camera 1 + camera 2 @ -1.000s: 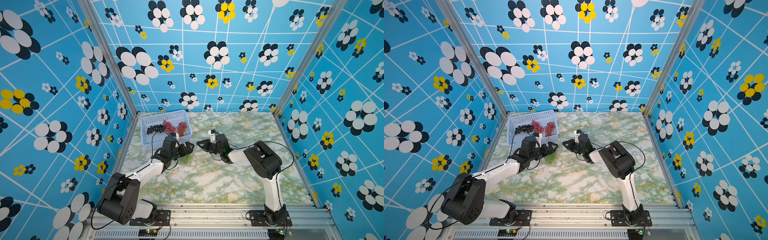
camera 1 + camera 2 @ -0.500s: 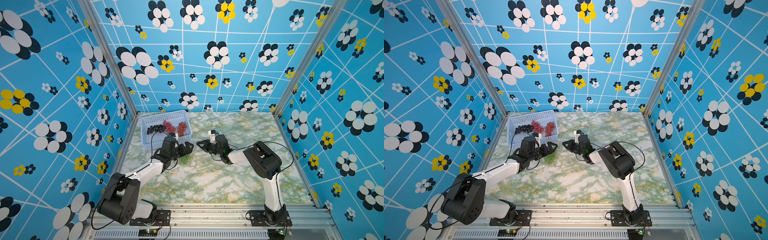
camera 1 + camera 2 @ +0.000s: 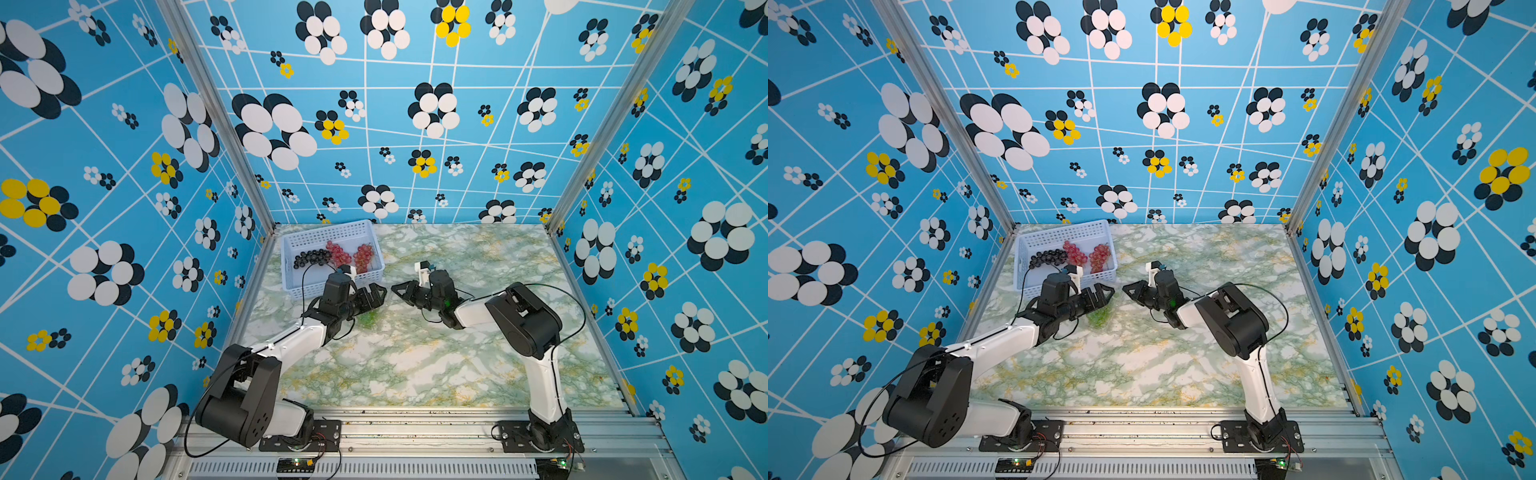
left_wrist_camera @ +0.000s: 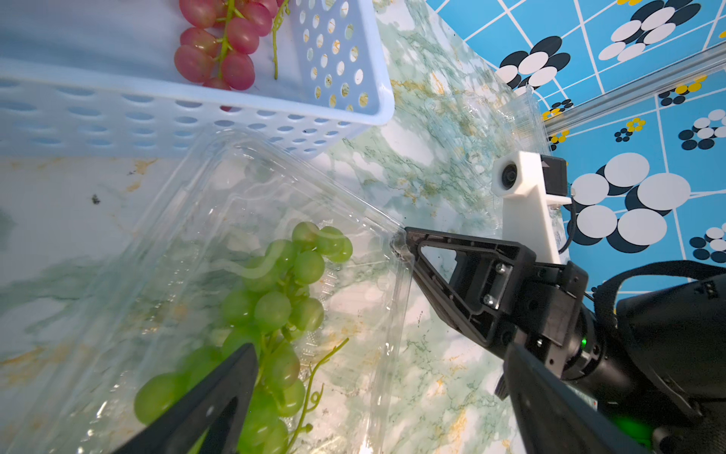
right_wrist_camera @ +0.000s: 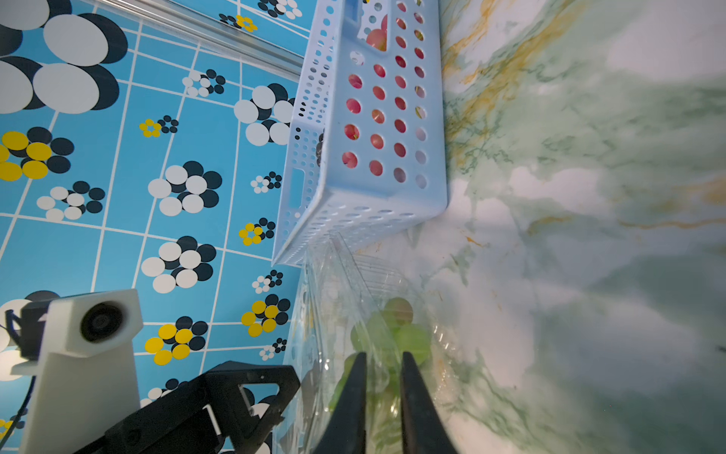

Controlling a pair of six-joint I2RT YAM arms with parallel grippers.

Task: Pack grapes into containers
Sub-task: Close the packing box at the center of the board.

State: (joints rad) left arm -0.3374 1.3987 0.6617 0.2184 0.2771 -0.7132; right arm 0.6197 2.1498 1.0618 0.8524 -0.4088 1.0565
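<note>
Green bunch (image 3: 368, 319) is sitting in the clear clamshell (image 4: 188, 220), just left of frame centre. Up-left of it, in the basket (image 3: 328, 232): dark bunch (image 3: 311, 258), pinkish-red bunch (image 3: 338, 253), second pinkish-red bunch (image 3: 364, 257), side by side.

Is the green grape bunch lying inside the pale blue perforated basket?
No, the left wrist view shows the green grape bunch inside the clear container on the table, outside the basket wall.
</note>
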